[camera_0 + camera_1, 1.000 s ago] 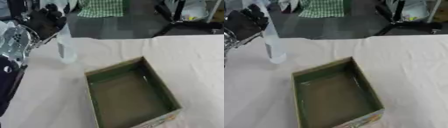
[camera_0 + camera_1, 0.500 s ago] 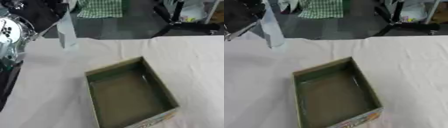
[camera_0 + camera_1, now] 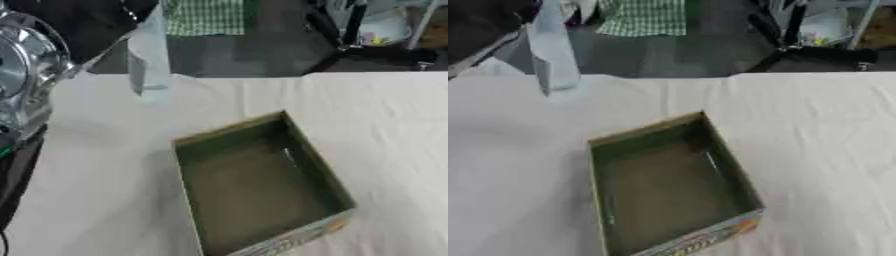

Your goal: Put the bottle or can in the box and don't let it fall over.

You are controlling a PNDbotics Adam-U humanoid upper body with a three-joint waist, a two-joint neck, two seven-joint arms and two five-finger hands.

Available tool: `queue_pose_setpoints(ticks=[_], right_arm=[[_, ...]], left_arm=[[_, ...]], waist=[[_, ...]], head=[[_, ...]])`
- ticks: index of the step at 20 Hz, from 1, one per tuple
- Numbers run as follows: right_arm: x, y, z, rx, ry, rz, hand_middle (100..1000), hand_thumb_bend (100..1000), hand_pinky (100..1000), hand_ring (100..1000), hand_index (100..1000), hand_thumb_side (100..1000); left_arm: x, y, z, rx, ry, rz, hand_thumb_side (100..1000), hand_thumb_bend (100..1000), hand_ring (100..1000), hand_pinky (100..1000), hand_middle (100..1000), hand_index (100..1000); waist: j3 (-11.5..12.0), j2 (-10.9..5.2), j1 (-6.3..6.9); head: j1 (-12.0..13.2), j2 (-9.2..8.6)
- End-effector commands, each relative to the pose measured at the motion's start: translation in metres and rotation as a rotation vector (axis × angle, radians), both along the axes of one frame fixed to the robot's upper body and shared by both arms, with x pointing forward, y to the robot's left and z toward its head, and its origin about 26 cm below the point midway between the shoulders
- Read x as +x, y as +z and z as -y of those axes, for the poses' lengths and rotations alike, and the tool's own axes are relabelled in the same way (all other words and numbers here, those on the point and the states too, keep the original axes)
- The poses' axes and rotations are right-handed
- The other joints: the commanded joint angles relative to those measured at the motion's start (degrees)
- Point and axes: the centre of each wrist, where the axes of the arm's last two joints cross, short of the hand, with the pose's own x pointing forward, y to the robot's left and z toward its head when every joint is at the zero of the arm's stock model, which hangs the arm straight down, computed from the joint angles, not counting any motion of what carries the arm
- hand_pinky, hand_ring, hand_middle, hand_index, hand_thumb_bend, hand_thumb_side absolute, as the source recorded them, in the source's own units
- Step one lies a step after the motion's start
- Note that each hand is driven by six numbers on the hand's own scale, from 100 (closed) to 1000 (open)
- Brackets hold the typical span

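Bottle (image 3: 149, 55) aloft near table's far edge, box (image 3: 258, 182) apart

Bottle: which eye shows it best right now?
Left eye view. The clear bottle sits further inside the picture, its upper part partly hidden by the hand, its base showing against the white table. In the right eye view it stands nearer the left side, equally blurred, with nothing extra revealed.

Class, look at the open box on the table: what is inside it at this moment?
Nothing shows inside the box: only its bare greenish floor and inner walls. The clear bottle is outside, up to the far left. The near wall hides a little of the floor.
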Motion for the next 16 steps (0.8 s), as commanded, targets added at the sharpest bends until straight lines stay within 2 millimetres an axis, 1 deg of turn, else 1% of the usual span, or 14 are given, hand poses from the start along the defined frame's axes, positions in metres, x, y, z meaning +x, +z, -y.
queue_pose_setpoints(ticks=[1,2,3,9,12,16], right_arm=[[-0.004,0.010,0.005,-0.008,-0.025,0.022,1000,100,852,928,997,698],[-0.004,0.010,0.005,0.000,-0.031,0.020,1000,100,853,929,997,710],[-0.005,0.009,0.006,0.008,-0.038,0.018,1000,100,853,929,998,700],[-0.006,0.009,0.007,0.042,-0.067,0.005,1000,100,855,931,995,703],[-0.006,0.008,0.007,0.058,-0.073,0.002,1000,100,855,931,995,705],[-0.007,0.009,0.007,0.074,-0.081,-0.002,1000,100,855,931,994,707]], left_arm=[[-0.007,0.001,0.008,0.030,-0.057,0.028,1000,296,352,100,335,923],[-0.007,-0.002,0.013,0.039,-0.081,0.025,1000,251,348,100,333,922],[-0.007,-0.004,0.017,0.046,-0.106,0.020,1000,292,345,100,331,922],[-0.011,-0.017,0.040,0.092,-0.231,-0.009,1000,286,329,100,323,922],[-0.014,-0.021,0.050,0.103,-0.285,-0.020,1000,281,319,100,319,923],[-0.016,-0.030,0.062,0.126,-0.343,-0.052,1000,279,290,100,307,924]], waist=[[-0.08,-1.54,-0.25],[-0.14,-1.60,-0.30],[-0.19,-1.64,-0.33],[-0.45,-1.52,-0.53],[-0.60,-1.44,-0.52],[-0.86,-1.31,-0.46]], head=[[-0.38,0.38],[-0.37,0.45],[-0.36,0.48],[-0.09,0.50],[-0.04,0.44],[0.00,0.45]])
